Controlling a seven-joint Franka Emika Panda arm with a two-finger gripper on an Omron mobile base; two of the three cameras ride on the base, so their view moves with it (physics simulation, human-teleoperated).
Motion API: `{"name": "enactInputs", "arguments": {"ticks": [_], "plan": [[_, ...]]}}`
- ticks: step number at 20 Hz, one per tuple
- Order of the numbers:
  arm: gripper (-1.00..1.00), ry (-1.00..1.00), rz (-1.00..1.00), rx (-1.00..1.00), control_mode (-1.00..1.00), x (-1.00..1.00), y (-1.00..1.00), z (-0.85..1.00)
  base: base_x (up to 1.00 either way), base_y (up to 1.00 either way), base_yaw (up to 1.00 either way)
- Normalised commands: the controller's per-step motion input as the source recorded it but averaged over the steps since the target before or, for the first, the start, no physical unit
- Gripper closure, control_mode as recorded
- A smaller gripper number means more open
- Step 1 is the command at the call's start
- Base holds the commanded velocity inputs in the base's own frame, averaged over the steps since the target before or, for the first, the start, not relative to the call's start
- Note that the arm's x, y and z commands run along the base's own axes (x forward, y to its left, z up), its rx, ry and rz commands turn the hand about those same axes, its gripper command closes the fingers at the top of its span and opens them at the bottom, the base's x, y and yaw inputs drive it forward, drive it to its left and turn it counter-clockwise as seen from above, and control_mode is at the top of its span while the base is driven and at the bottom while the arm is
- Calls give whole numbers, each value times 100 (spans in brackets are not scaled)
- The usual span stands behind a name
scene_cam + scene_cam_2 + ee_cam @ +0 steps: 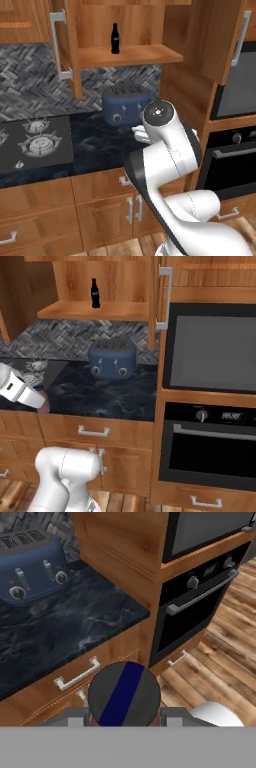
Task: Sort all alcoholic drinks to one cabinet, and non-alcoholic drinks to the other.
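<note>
Pincer (125, 719) pinching a bottle (124, 695) seen from above: dark round cap with a blue stripe, a sliver of pink at its sides, one finger (75, 718) on each flank. Held above the front edge of the dark marbled surface (75, 632), over the wooden drawers. Black cola-style bottle (115, 38) upright on the shelf (125, 55) of the open upper cabinet, about midway between the shelf's back and front edge, alone. Blue toaster (112, 358) at the back edge of the surface, below that shelf. Hob (35, 142) toward the left end. Oven (207, 441) stacked at the right.
</note>
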Motion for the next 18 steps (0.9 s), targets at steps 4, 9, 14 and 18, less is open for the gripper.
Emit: {"name": "enactInputs", "arguments": {"ticks": [4,9,14,18], "plan": [[100,0,0,0,100,0,0,0,40,-24,2],[100,0,0,0,100,0,0,0,62,-17,3],[100,0,0,0,100,0,0,0,61,-33,5],[100,0,0,0,100,0,0,0,63,-27,6]]}}
